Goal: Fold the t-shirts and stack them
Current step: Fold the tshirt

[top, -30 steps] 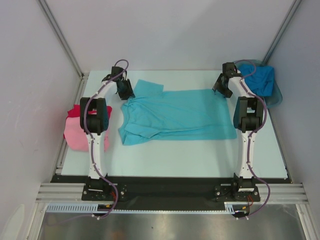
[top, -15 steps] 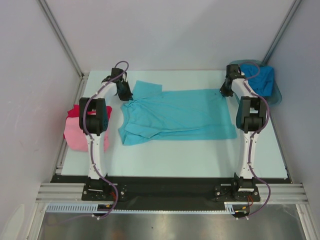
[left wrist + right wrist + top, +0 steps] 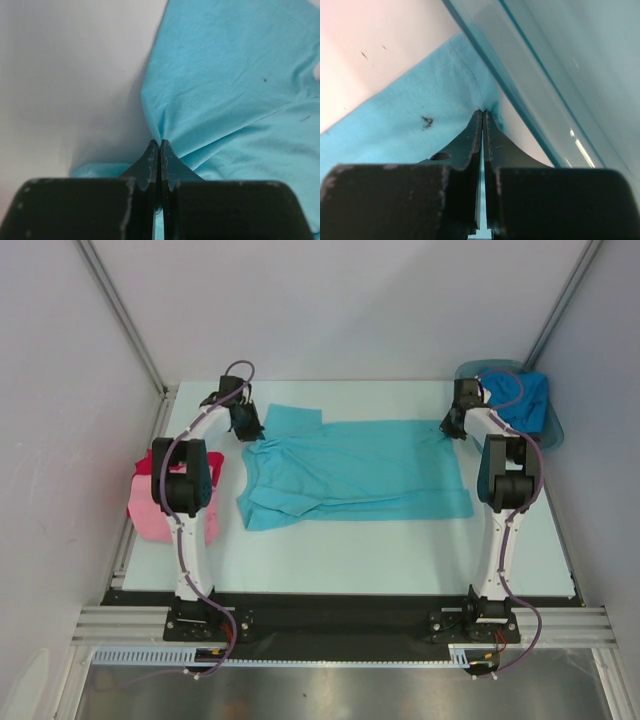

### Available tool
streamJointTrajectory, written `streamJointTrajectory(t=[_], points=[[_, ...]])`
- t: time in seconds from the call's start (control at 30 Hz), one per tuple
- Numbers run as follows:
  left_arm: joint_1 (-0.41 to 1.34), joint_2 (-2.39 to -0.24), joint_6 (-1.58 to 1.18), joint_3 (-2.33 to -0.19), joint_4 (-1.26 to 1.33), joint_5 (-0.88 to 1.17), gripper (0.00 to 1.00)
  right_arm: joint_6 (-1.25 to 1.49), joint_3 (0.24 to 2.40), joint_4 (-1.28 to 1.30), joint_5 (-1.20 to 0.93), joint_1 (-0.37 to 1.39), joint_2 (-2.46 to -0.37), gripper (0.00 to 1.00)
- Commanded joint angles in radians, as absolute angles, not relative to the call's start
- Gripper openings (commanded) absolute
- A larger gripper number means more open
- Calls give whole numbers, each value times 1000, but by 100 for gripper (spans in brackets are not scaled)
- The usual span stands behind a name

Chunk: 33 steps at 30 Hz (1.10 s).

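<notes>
The turquoise t-shirt (image 3: 355, 470) lies spread across the table, collar end to the left. My left gripper (image 3: 252, 432) is shut on its far left shoulder, with the cloth bunched at the fingertips (image 3: 159, 143) in the left wrist view. At the shirt's far right corner, my right gripper (image 3: 447, 428) is also shut on the fabric; a thin edge of cloth (image 3: 420, 120) runs between its closed tips (image 3: 483, 113). A deeper blue t-shirt (image 3: 522, 400) lies in the tub. Pink (image 3: 150, 515) and red (image 3: 147, 462) t-shirts sit stacked at the left edge.
The grey translucent tub (image 3: 552, 430) stands at the back right corner; its wall (image 3: 540, 75) passes just right of my right fingers. White walls close in the table on three sides. Bare tabletop (image 3: 380, 555) lies in front of the shirt.
Both grippers have closed on the turquoise shirt's far edge. The right gripper shifted slightly right to the corner; the left arm leaned further left.
</notes>
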<state>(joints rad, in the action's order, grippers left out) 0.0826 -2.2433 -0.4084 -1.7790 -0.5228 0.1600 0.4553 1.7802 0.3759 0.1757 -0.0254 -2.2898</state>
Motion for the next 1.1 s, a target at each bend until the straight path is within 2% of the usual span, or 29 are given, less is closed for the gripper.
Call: streamJointTrajectory(t=[0.0,0.43,0.67,1.07], points=[[84,-2134,-436,-1767,-472,150,0,454,1708,332,186,-26,-2204,0],[84,-2026,-469,-1701,-410,170,0,400,1393,-83,94,-17,-1930,0],[84,-1971,-482,-1602,-357,173,0,420,1321,-160,20,-17,-1884,0],[81,-1792,-508,-1445,-327,158,0,514,1164,-184,63,-6,-1778,0]])
